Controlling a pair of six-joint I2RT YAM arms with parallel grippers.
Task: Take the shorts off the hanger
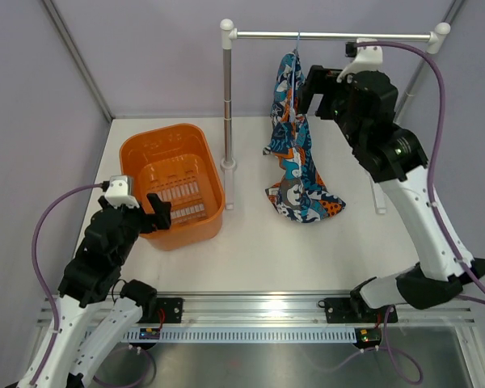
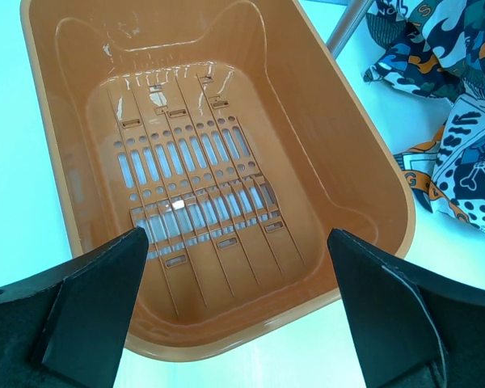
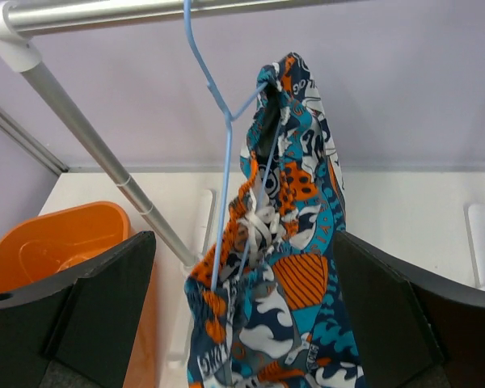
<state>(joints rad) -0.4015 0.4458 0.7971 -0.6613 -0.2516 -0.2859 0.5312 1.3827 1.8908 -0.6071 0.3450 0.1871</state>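
In the upper right of the top view, the shorts (image 1: 295, 145) hang from the light-blue hanger (image 3: 218, 162), whose hook sits over the silver rail (image 1: 331, 35). Their lower end lies crumpled on the white surface (image 1: 250, 250). The right claw (image 3: 242, 238) is just right of the shorts near their top, fingers wide apart and holding nothing. At lower left, the left claw (image 2: 236, 234) hovers over the near end of the orange basket (image 1: 137, 153), fingers likewise spread, gripping nothing.
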